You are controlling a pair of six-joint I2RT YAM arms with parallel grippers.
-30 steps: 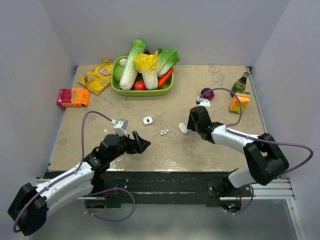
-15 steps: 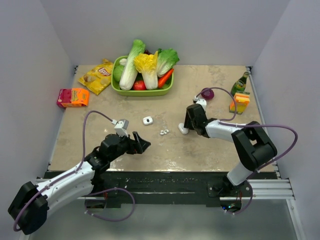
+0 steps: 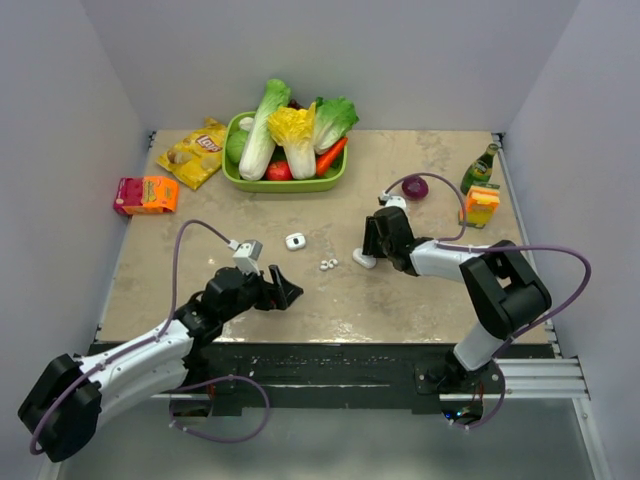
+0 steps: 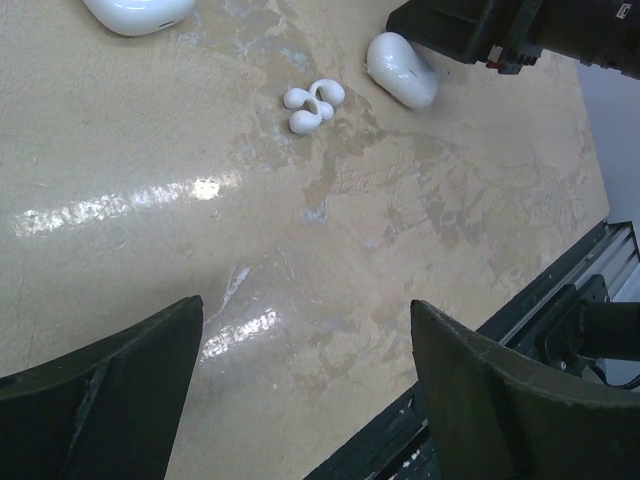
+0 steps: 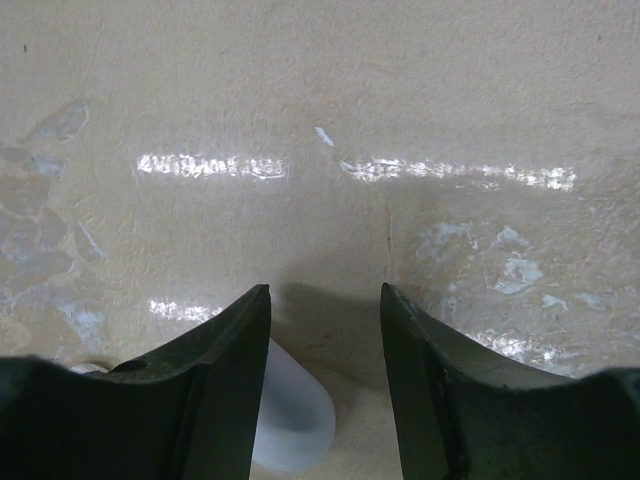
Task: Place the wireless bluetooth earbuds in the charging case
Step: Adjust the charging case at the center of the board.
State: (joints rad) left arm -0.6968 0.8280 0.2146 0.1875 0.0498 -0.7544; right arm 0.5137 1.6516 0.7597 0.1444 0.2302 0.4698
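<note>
The two wireless bluetooth earbuds (image 3: 327, 264) lie touching each other on the beige table, and the left wrist view shows these earbuds (image 4: 313, 104) far ahead of the fingers. The white charging case (image 3: 295, 240), with a dark spot, rests left of them; only an edge of the case (image 4: 135, 10) shows from the left wrist. A second smooth white pebble-shaped piece (image 3: 366, 262) lies right of the earbuds. My right gripper (image 3: 368, 252) is open over it; the piece (image 5: 295, 410) sits against one finger with a gap to the other. My left gripper (image 3: 284, 291) is open and empty, well short of the earbuds.
A green tub of vegetables (image 3: 285, 182) stands at the back, with a chip bag (image 3: 195, 152) and a snack pack (image 3: 146, 195) to the left. A purple onion (image 3: 414, 187), a green bottle (image 3: 480, 166) and an orange carton (image 3: 479, 205) are at back right.
My right gripper has slid left and slightly away from me, closing in over the white pebble-shaped piece, and its jaws have widened a little. The left arm has barely moved.
</note>
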